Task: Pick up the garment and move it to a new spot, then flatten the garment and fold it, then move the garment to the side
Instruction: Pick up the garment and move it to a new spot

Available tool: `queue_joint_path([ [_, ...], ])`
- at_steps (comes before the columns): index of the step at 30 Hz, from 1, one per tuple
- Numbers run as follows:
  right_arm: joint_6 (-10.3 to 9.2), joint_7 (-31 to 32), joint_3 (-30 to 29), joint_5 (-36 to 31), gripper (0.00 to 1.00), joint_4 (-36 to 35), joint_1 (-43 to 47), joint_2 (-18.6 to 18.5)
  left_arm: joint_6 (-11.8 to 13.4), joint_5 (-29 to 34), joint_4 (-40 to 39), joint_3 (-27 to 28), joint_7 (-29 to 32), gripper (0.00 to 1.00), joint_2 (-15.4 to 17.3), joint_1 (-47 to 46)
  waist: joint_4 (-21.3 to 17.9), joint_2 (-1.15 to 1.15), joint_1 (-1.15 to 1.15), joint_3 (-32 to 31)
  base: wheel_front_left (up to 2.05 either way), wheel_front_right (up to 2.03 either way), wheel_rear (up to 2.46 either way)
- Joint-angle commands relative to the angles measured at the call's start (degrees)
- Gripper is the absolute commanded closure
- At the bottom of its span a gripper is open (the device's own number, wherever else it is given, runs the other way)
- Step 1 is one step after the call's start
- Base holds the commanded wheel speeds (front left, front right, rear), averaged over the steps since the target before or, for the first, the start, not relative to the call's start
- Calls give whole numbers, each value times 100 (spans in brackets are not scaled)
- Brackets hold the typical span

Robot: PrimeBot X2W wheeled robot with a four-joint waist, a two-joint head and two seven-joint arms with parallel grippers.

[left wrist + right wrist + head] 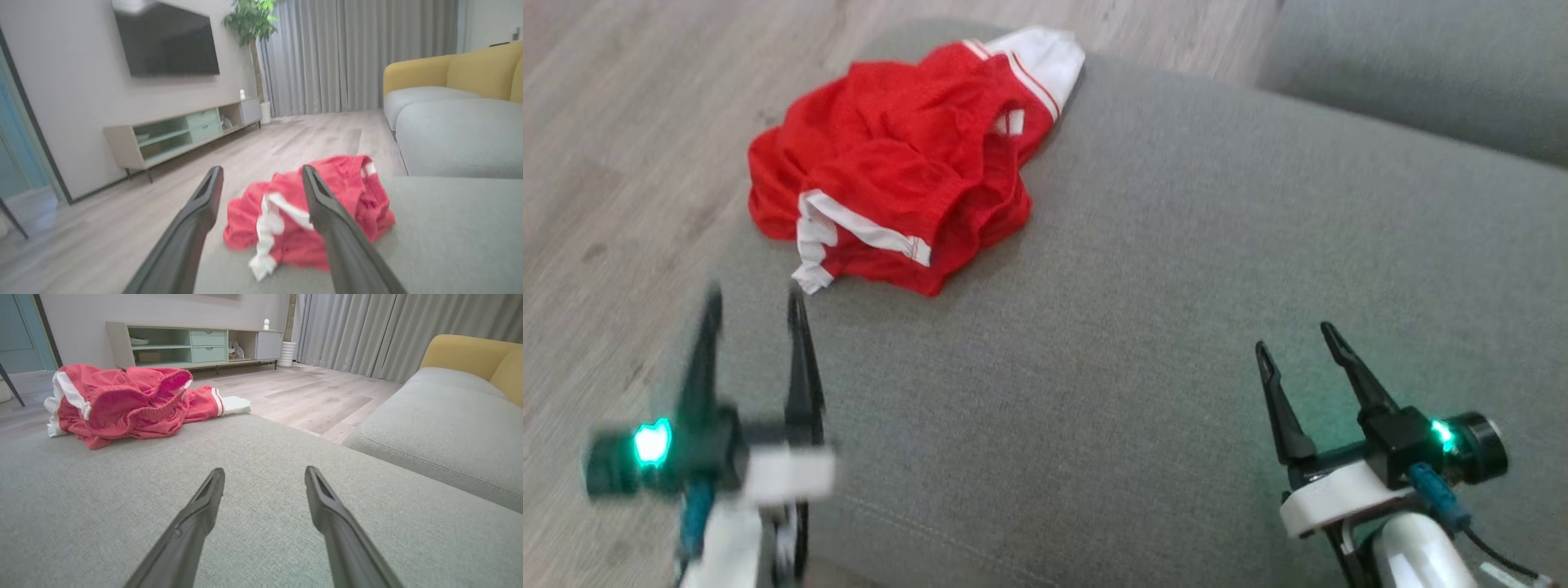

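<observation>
The garment (pixel 907 167) is a crumpled red piece with white trim, lying at the far left corner of a grey cushion (pixel 1160 310). In the left wrist view the garment (pixel 359 192) sits just past my fingertips. My left gripper (pixel 756 302) is open and empty, blurred, a short way in front of the garment's white hem. My right gripper (pixel 1298 339) is open and empty at the lower right, over bare cushion. In the right wrist view the garment (pixel 126 400) lies far off to the upper left of that gripper (pixel 264 475).
The cushion's left edge drops to a wood floor (pixel 613 163). Another grey cushion (pixel 1421 65) lies beyond a gap at the upper right. A TV stand (pixel 184 130) and a yellow sofa back (pixel 457 69) stand farther off.
</observation>
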Motion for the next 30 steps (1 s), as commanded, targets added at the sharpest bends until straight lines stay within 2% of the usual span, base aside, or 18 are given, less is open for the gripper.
queue_joint_path([
  [1, 43, -62, 103, -84, 0, -214, -235, -137, 10, 155, -301, 199, -55, 0, 125, -654, -39, 0, 0, 300, 0, 0, 0],
  [4, 43, -62, 83, -144, 0, -290, -296, -279, 20, 290, -320, 186, -55, 0, 203, -1135, -73, 0, 0, 541, 0, 0, 0],
  [7, 43, -62, 86, -192, 0, -395, -410, -543, -101, 345, 6, 112, -55, 0, 299, -1952, -140, 0, 0, 891, 0, 0, 0],
  [12, 43, -62, 142, -249, 0, -539, -537, -980, -356, 64, 1588, 157, 118, 0, 256, -3454, -263, 0, 0, 1329, 0, 0, 0],
  [16, 43, -62, 140, -222, 0, -685, -578, -1222, -670, -342, 2928, 242, 835, 0, 124, -4459, -396, 0, 0, 1567, 0, 0, 0],
  [21, 43, -62, 180, -192, 0, -818, -587, -1347, -1040, -644, 4376, 264, 1640, 0, 195, -5191, -614, 0, 0, 1755, 0, 0, 0],
  [24, 43, -62, 192, -174, 0, -854, -603, -1389, -1110, -672, 5093, 218, 1909, 0, 280, -5423, -720, 0, 0, 1869, 0, 0, 0],
  [27, 43, -62, 206, -157, 0, -847, -635, -1401, -984, -509, 5724, 72, 1872, 0, 437, -5541, -839, 0, 0, 1932, 0, 0, 0],
  [28, 43, -62, 203, -166, 0, -837, -640, -1394, -959, -516, 5786, 78, 1722, 62, 449, -5554, -860, 0, 0, 1928, 0, 0, 0],
  [29, 43, -62, 198, -172, 0, -826, -651, -1376, -946, -523, 5857, 80, 1591, 100, 462, -5558, -883, 0, 0, 1913, 0, 0, 0],
  [30, 43, -62, 199, -172, 0, -808, -664, -1356, -954, -520, 5926, 67, 1478, 100, 475, -5560, -900, 0, 0, 1891, 0, 0, 0],
])
